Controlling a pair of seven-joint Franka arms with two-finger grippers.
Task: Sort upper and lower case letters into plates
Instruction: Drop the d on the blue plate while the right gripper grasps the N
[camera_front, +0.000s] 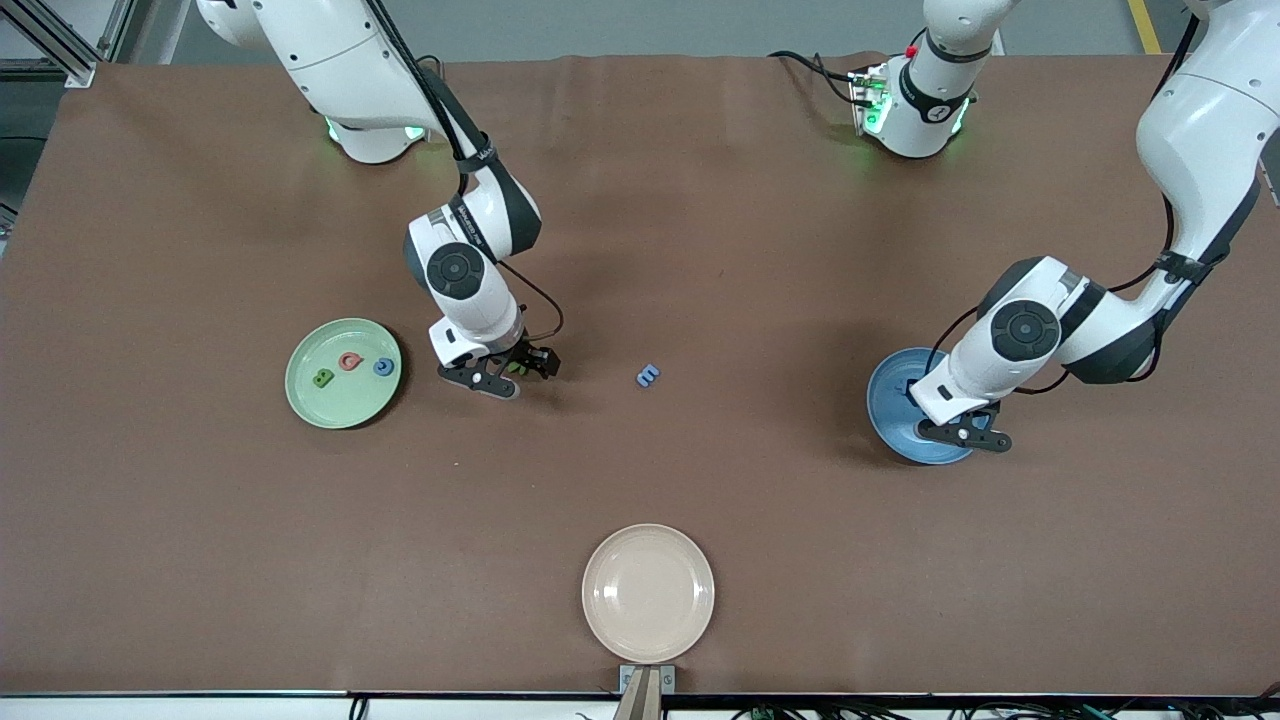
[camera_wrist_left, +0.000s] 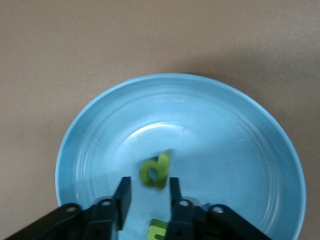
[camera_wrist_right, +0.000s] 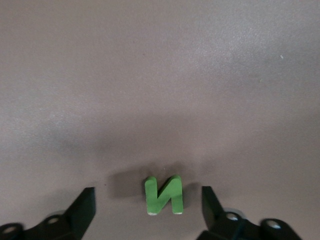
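My left gripper (camera_front: 968, 432) hangs over the blue plate (camera_front: 890, 398), open. In the left wrist view a green lowercase d (camera_wrist_left: 155, 171) lies loose in the blue plate (camera_wrist_left: 225, 135) just past the left gripper (camera_wrist_left: 149, 192). A second green letter (camera_wrist_left: 159, 230) sits under the jaws. My right gripper (camera_front: 517, 366) is low over the table beside the pale green plate (camera_front: 300, 392), open. A green N (camera_wrist_right: 164, 195) stands on the table between the fingers of the right gripper (camera_wrist_right: 147, 200), touching neither. The green plate holds a green (camera_front: 322, 378), a red (camera_front: 350, 361) and a blue letter (camera_front: 384, 367).
A small blue letter (camera_front: 648, 375) lies on the brown table between the two arms, nearer the right gripper. A cream-beige round plate (camera_front: 648, 593) sits near the table's front edge, with nothing in it. The left arm's wrist covers part of the blue plate.
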